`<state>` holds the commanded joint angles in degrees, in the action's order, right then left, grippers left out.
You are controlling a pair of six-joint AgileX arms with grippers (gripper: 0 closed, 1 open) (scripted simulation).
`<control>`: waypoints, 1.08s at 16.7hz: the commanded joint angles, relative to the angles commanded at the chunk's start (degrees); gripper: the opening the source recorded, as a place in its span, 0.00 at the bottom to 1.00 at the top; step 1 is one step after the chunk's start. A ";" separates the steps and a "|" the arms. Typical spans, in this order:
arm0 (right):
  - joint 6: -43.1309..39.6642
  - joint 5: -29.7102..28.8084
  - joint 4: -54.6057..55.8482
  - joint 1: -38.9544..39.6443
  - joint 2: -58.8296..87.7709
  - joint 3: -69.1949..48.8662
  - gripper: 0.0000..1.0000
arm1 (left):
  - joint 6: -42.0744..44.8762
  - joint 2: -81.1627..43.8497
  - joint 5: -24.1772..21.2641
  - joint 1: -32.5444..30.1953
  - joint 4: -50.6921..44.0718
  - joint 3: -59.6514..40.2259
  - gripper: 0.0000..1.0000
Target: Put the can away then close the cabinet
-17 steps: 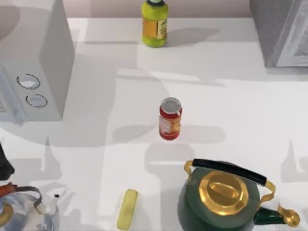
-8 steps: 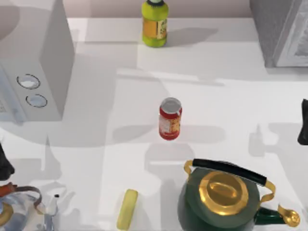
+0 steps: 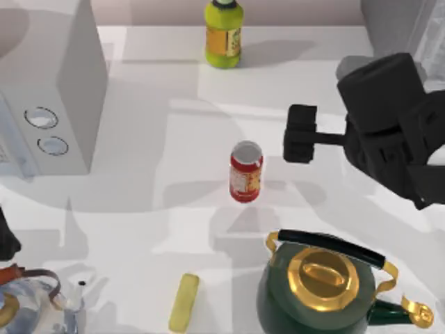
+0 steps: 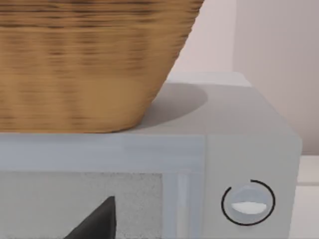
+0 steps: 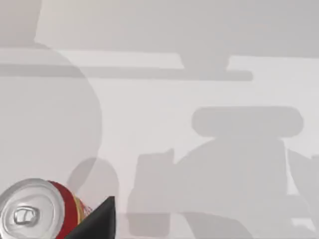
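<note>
— Where's the can (image 3: 245,171)?

— Upright at the middle of the surface (image 3: 139,209), above the green kettle (image 3: 324,289) in frame (nothing touching it).

— And my right gripper (image 3: 300,134)?

— At centre right, near the can's right side, apart from it. Jaws: I cannot tell.

— Left gripper?

— Parked at the lower left edge, facing the microwave (image 4: 249,149). Its jaws, I cannot tell either.
</note>
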<state>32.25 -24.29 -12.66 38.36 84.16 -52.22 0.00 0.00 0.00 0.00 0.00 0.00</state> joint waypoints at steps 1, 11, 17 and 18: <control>1.71 -1.40 -0.47 2.09 4.54 -3.12 1.00 | 0.00 0.00 0.00 0.00 0.00 0.00 1.00; 11.58 -9.79 -4.17 13.51 28.68 -17.92 1.00 | 0.00 0.00 0.00 0.00 0.00 0.00 1.00; 10.78 -9.37 -3.61 12.69 28.90 -18.20 1.00 | 0.00 0.00 0.00 0.00 0.00 0.00 1.00; 9.98 -9.02 -2.94 11.97 29.50 -18.65 1.00 | 0.00 0.00 0.00 0.00 0.00 0.00 1.00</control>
<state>42.23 -33.31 -15.61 50.33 113.65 -70.87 0.00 0.00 0.00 0.00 0.00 0.00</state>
